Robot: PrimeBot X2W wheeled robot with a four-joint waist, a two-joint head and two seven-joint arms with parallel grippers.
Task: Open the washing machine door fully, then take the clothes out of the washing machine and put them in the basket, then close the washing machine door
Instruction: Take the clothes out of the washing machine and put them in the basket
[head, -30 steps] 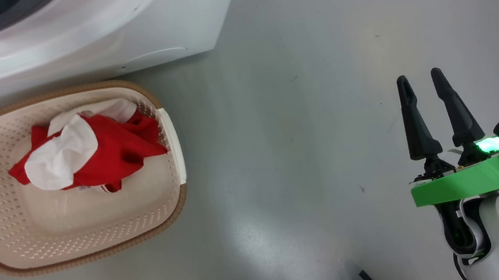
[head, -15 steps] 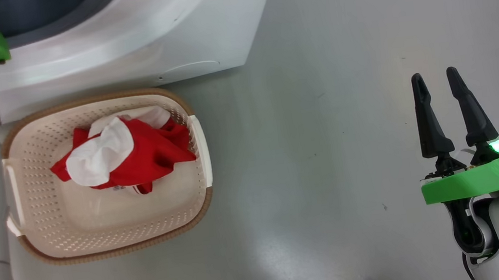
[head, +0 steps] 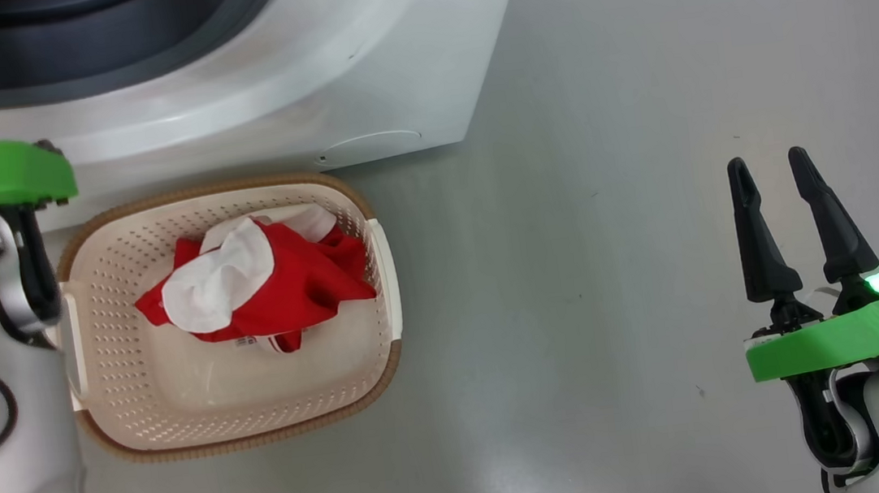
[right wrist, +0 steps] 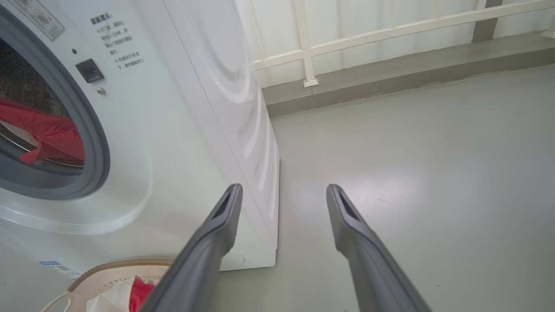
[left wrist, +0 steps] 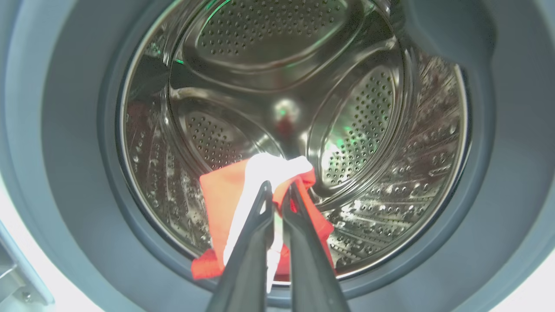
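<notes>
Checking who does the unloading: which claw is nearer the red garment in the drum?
Left. The left claw is at the mouth of the drum, shut on the red garment. The right claw is open above the floor, off to the right of the washing machine.

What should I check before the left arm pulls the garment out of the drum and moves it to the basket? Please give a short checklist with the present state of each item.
1. Grip: left gripper is shut on the red-and-white garment: ok.
2. Way out: the garment's lower corner reaches the grey rubber ring at the mouth of the drum; snagging: cannot tell.
3. Basket place: on the floor, right in front of the washing machine: ok.
4. Basket room: one red-and-white bundle inside, bare bottom beside it: ok.
5. Right gripper: open, over the floor, apart from the basket: ok.
</notes>
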